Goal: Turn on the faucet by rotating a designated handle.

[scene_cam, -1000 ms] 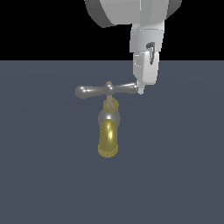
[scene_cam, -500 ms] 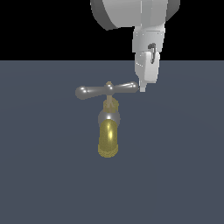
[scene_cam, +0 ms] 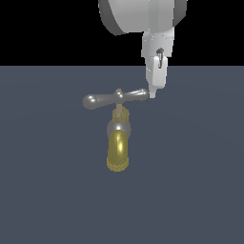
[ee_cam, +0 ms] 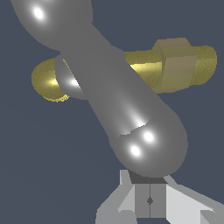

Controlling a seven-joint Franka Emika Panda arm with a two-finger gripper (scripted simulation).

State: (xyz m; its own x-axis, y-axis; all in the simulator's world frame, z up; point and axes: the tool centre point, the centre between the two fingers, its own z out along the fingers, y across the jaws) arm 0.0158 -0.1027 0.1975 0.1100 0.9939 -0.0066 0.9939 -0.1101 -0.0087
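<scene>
**Gripper tip at the end of the faucet's crossbar**

Exterior view: The faucet [scene_cam: 118,143] stands near the middle of a flat dark blue-grey floor [scene_cam: 200,190], with black background above the horizon. Its golden-brass spout [scene_cam: 117,152] points toward the camera, below the silver-grey rounded body [scene_cam: 118,126]. Above the body rises a thin brass stem [scene_cam: 119,112], and across that stem lies the handle [scene_cam: 116,98], a glossy grey crossbar with bulbous ends, wider than the spout and lying roughly level, slightly raised toward the exterior view's right. The gripper [scene_cam: 152,93] hangs down from the white arm [scene_cam: 143,14] above, on the exterior view's right of the stem. Its narrow tip sits right at the handle's end on that side, touching or almost touching; real contact cannot be confirmed here. The fingers appear as one slim white block, with no gap visible between them.

Wrist view: The handle [ee_cam: 118,96] fills most of the frame as a thick grey bar, one rounded end very close to the camera. Behind it lie the brass stem [ee_cam: 175,65] and the golden spout [ee_cam: 48,81]. The gripper [ee_cam: 149,199] shows at the frame's edge just beside the nearer bulb, its two finger bases pressed together along a thin seam, so the jaws look closed with nothing clamped between them.
</scene>
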